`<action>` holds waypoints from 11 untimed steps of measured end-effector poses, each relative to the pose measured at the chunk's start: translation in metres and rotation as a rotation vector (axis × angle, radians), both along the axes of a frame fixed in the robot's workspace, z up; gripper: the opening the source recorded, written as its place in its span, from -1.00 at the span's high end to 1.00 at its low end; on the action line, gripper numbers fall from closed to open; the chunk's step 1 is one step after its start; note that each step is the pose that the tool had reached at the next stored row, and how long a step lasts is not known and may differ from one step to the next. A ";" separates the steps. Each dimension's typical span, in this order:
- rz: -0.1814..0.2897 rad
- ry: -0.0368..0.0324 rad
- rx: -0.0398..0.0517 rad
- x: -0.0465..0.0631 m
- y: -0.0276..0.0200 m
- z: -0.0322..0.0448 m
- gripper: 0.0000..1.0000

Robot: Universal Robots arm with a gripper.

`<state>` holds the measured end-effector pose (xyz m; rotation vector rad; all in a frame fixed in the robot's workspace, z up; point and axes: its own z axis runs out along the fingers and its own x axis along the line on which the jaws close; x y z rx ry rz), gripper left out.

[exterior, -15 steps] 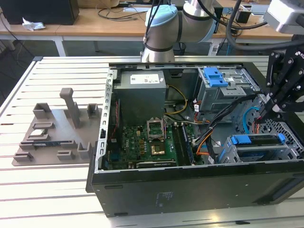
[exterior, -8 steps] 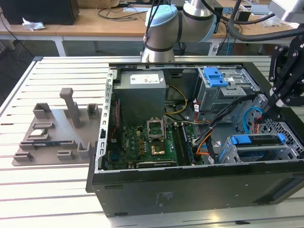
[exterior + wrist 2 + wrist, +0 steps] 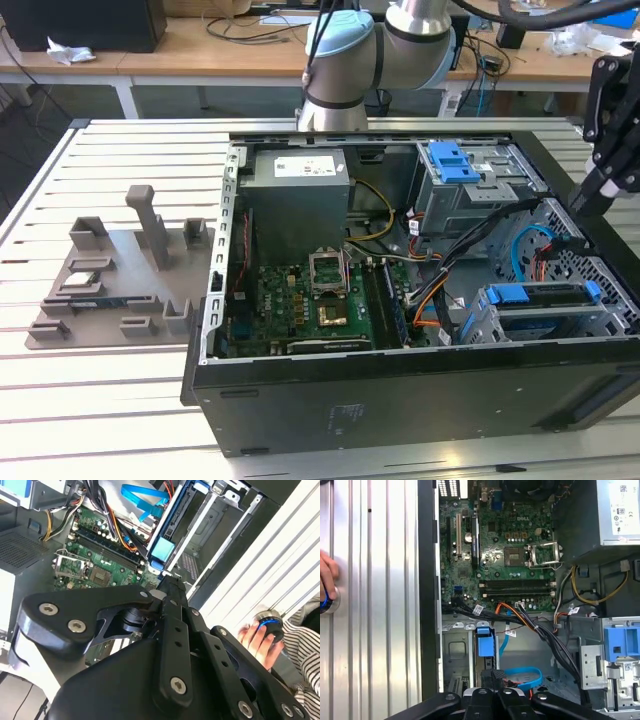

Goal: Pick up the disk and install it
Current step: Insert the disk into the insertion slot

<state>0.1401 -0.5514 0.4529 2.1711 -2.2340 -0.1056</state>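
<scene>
Slatted metal table [image 3: 110, 410] lies nearest to me and carries the open computer case [image 3: 400, 400]. In its near corner, at the exterior view's right, the disk [image 3: 540, 294] sits in a drive bay between its blue rails. Above that corner I see the gripper [image 3: 582, 203], fingers closed together, gripping nothing. Farther back stand the power supply [image 3: 298, 190] and wooden desks [image 3: 200, 45].

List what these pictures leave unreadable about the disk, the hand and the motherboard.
- Disk: in the exterior view, its label is hidden inside the cage.
- Hand: in the first wrist view, it is cut off by the picture's edge, and what it presses is mostly covered.
- Motherboard: in the second wrist view, its near part is blocked by the gripper.
</scene>
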 end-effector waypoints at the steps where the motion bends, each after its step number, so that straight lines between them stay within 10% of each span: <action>1: 0.000 0.0000 0.0000 0.000 0.0000 0.0019 0.79; 11: 0.000 0.0000 0.0000 0.000 0.0002 0.0266 0.79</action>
